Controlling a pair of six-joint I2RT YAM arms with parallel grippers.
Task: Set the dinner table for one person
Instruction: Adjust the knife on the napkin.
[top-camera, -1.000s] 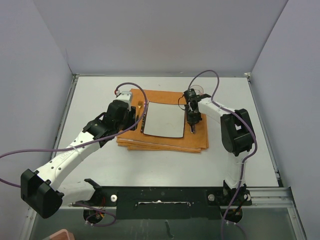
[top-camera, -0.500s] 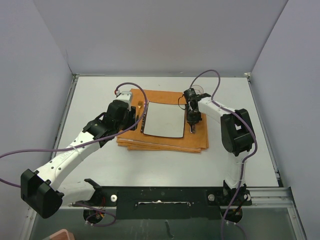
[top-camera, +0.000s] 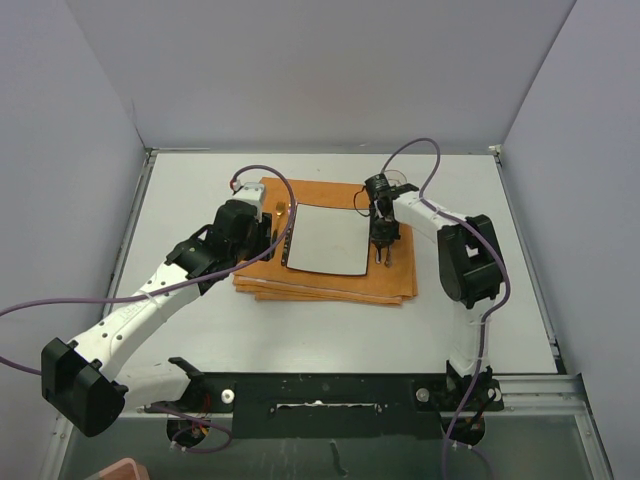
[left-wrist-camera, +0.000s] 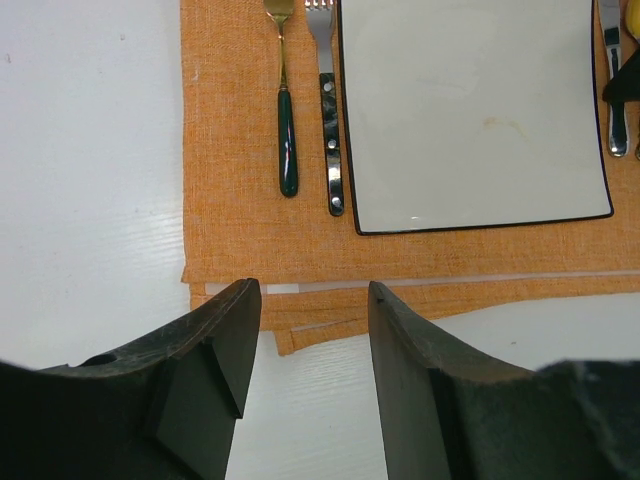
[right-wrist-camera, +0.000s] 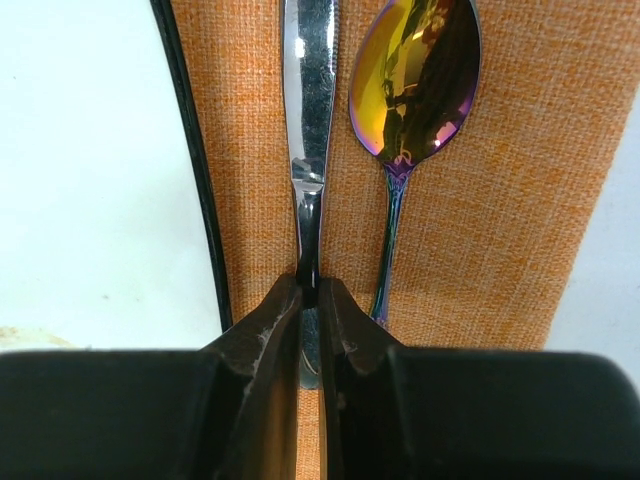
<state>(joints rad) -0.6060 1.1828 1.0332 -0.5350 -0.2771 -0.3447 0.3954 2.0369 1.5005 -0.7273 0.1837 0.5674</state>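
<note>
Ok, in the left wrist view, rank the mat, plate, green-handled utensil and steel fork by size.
1. Orange mat, largest.
2. Plate.
3. Green-handled utensil and steel fork: about alike, both cropped at the top, so unranked.

Woven cloth mat (right-wrist-camera: 520, 200), polished metal knife (right-wrist-camera: 308, 100)

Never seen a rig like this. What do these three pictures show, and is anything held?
Two white robot arms are bolted to the near edge of a table. One picture looks down from above. The other two come from cameras on each wrist, so the dark shapes at the bottom are that arm's own pincer. On the table lies a folded orange mat with a white square plate, two forks left of it, a knife and a shiny spoon on its right. The left pincer is open and empty; the right pincer is shut on the knife's handle.
</note>
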